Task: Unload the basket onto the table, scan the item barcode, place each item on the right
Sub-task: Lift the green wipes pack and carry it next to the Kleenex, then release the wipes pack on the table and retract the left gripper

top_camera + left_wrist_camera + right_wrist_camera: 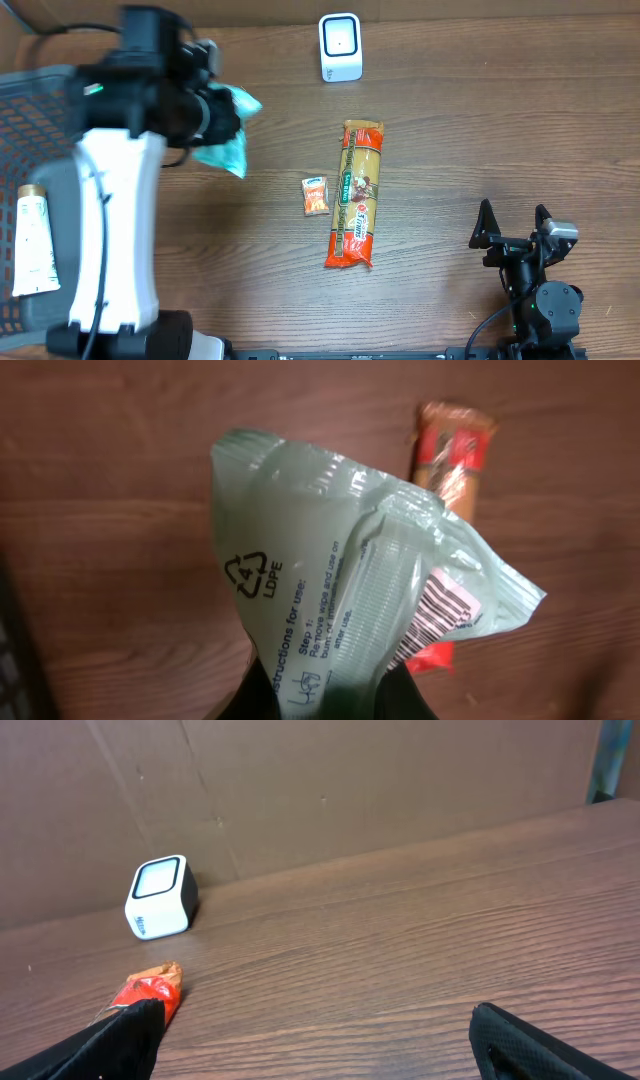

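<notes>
From overhead, the left end effector (213, 118) is clamped on a pale green packet (226, 140), held above the table (450, 130) at the far left, beside a grey basket (35, 95) holding a tube (33, 242). A white scanner (340, 47) stands far centre; a pasta pack (358, 195) and an orange sachet (316, 195) lie mid-table. The right end effector (513, 216) sits near right, jaws spread wide and empty. The left wrist view shows the packet's barcode (440, 610) facing the camera. The right wrist view shows the scanner well apart, far left.

Blocked at left edge of surface (500, 120) by basket (40, 85), at centre by pasta packet (358, 195) and sachet (315, 195); free toward right edge.
</notes>
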{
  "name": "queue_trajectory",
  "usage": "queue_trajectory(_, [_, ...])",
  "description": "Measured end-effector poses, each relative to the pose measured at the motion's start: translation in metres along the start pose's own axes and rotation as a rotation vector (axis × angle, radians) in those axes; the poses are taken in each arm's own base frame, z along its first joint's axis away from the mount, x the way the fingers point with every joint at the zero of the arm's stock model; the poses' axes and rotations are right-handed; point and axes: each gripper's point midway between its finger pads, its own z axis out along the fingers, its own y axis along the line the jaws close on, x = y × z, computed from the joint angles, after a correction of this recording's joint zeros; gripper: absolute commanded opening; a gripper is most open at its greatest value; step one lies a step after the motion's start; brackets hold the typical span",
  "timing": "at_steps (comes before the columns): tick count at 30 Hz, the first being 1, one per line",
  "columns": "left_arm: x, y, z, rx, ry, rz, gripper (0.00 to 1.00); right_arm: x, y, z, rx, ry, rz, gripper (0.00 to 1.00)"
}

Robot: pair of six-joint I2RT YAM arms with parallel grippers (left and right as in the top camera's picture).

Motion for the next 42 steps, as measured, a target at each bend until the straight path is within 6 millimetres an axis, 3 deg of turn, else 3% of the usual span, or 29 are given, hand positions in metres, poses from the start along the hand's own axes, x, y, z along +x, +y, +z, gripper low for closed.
queue_trajectory(6, [0.037, 0.005, 0.107, -0.065, 0.158, -0.043, 0.04, 0.0, 0.0, 0.0, 0.001, -0.001, 0.0, 1.0])
queue_trajectory(13, [0.078, 0.006, 0.184, -0.074, 0.178, -0.083, 0.06, 0.0, 0.0, 0.0, 0.001, -0.001, 0.0, 1.0])
queue_trajectory(14, [0.083, 0.006, 0.191, -0.073, 0.176, -0.089, 0.14, 0.0, 0.0, 0.0, 0.001, -0.001, 0.001, 1.0])
queue_trajectory(18, [0.099, 0.01, 0.21, -0.079, 0.179, -0.14, 0.66, 0.0, 0.0, 0.0, 0.0, 0.0, 0.0, 1.0])
queue_trajectory(19, [0.101, 0.01, 0.211, -0.08, 0.181, -0.146, 0.7, 0.0, 0.0, 0.0, 0.001, -0.001, 0.0, 1.0])
queue_trajectory(26, [0.104, 0.009, 0.209, -0.076, 0.197, -0.149, 0.73, 0.0, 0.0, 0.0, 0.0, 0.0, 0.0, 1.0])
queue_trajectory(29, [0.095, 0.005, 0.191, -0.077, 0.218, -0.126, 0.74, 0.0, 0.0, 0.0, 0.001, 0.0, 0.0, 1.0])
queue_trajectory(32, [0.058, -0.004, 0.146, -0.058, 0.17, -0.097, 0.75, -0.001, 0.0, 0.0, 0.001, -0.001, 0.001, 1.0])
queue_trajectory(34, [0.02, -0.008, 0.098, -0.034, 0.069, -0.078, 0.79, 0.0, 0.0, 0.0, 0.001, 0.0, 0.001, 1.0])
queue_trajectory(37, [-0.018, -0.004, 0.021, -0.015, -0.085, -0.064, 0.8, -0.001, 0.0, 0.0, 0.001, -0.001, 0.0, 1.0])
queue_trajectory(42, [-0.041, 0.02, -0.099, -0.043, -0.337, -0.072, 1.0, 0.0, 0.0, 0.0, 0.001, 0.0, 0.0, 1.0])
